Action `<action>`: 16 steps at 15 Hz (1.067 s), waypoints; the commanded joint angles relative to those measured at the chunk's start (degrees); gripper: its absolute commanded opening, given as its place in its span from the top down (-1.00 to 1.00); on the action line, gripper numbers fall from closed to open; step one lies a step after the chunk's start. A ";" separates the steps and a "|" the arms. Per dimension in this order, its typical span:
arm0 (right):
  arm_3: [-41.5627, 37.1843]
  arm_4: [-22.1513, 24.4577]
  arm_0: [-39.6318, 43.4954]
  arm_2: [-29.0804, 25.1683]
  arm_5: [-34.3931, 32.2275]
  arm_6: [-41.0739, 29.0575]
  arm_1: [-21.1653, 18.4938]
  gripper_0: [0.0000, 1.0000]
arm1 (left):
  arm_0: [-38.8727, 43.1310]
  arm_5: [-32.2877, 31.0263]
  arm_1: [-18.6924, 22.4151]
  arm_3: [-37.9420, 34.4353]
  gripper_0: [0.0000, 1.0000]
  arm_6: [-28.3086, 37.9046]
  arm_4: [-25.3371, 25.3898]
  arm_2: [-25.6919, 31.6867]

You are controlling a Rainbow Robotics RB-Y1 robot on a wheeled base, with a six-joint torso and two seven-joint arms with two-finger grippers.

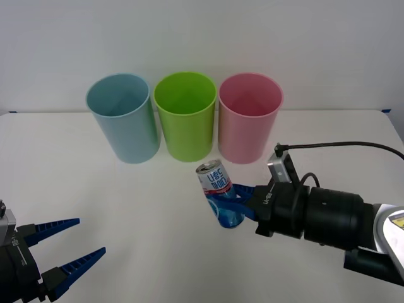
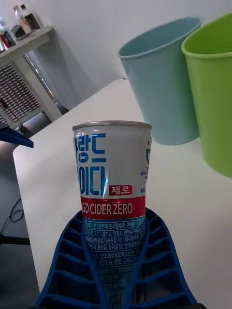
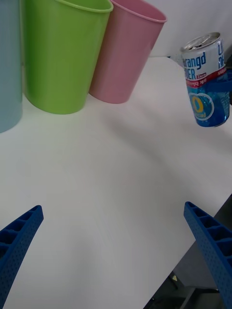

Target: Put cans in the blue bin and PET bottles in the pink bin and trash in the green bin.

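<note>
Lower part of the can hidden between blue fingers. Blue bin and green bin cut by edges.

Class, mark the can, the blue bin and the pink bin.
can (image 1: 213, 178), front view, white label.
blue bin (image 1: 129, 136), front view, outer wall.
pink bin (image 1: 243, 139), front view, outer wall.
</note>
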 commanded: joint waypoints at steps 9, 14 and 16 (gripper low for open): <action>10.42 -18.20 0.18 -16.26 -22.04 12.81 1.37 1.00 | 0.00 0.00 0.00 0.00 -1.00 0.00 0.00 0.00; 10.34 -15.38 -7.37 -15.73 -20.90 11.58 6.46 1.00 | 0.00 0.00 0.00 0.00 -1.00 0.00 0.00 0.00; 10.34 -12.04 -11.86 -14.32 -18.35 10.35 9.80 1.00 | 0.00 0.00 0.00 0.00 -1.00 0.00 0.00 0.00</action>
